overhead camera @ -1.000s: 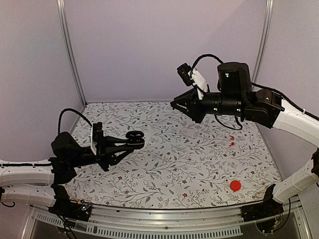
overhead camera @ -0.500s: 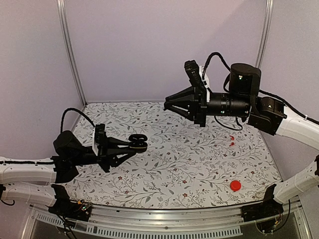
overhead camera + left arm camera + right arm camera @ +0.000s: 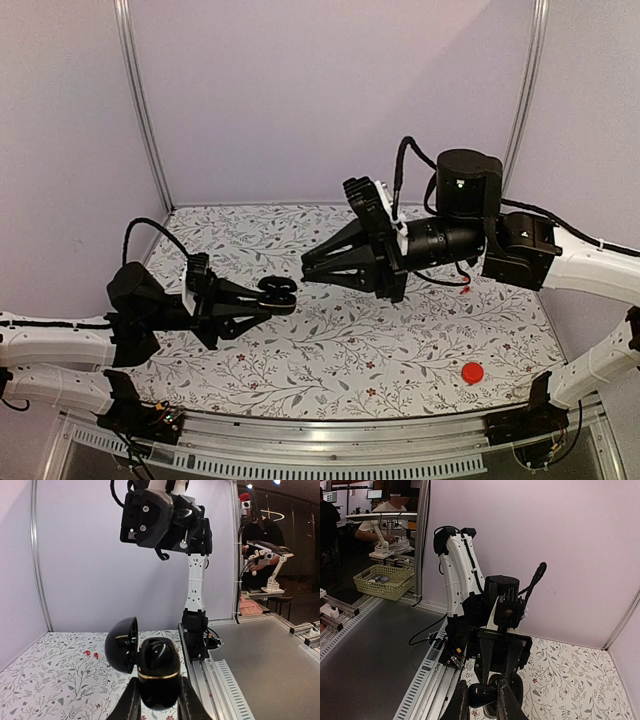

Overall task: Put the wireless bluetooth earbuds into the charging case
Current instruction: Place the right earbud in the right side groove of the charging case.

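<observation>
Pinched right hand nearer left hand's charging case.

This is a robotics lab. In the top view, a left arm and a right arm stand in a booth of lilac panels and aluminium posts, on a floral-covered table. At the left wrist view's upper right, a person sits by a bench arm. At the right wrist view's upper left sit another person and a basket.
</observation>
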Controlling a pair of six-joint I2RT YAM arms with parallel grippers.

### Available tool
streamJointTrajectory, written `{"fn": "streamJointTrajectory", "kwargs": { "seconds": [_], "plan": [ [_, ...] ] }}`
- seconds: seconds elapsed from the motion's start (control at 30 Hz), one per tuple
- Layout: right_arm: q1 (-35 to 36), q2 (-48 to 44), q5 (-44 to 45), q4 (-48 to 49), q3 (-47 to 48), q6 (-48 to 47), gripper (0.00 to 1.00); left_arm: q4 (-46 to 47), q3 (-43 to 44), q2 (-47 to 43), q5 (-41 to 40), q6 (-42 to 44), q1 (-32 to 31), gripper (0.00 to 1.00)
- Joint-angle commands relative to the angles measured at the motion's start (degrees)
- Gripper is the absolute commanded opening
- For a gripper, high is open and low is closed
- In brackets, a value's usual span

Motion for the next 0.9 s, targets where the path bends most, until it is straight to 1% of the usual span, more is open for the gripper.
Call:
{"fn": "streamJointTrajectory", "kwargs": {
  "seconds": [0.0,0.23,0.47,0.87],
  "plan": [
    [2.0,1.8,0.7,-5.2,2.1,-4.9,0.10,2.2,1.6,-0.4,1.7,-0.1,-0.1,0.13],
    [4.0,4.0,4.2,-7.9,3.2,-7.2,0.09,2.1,1.8,-0.2,1.9,0.1,-0.2,0.13],
    [4.1,6.6,5.6,-10.5,5.1,-7.6,0.09,0.9,2.3,-0.1,2.0,0.6,-0.5,0.13],
    [4.2,8.0,10.3,-13.7,7.1,-8.0,0.08,-2.3,2.6,0.0,0.6,3.1,-1.5,0.13]
  ]
}}
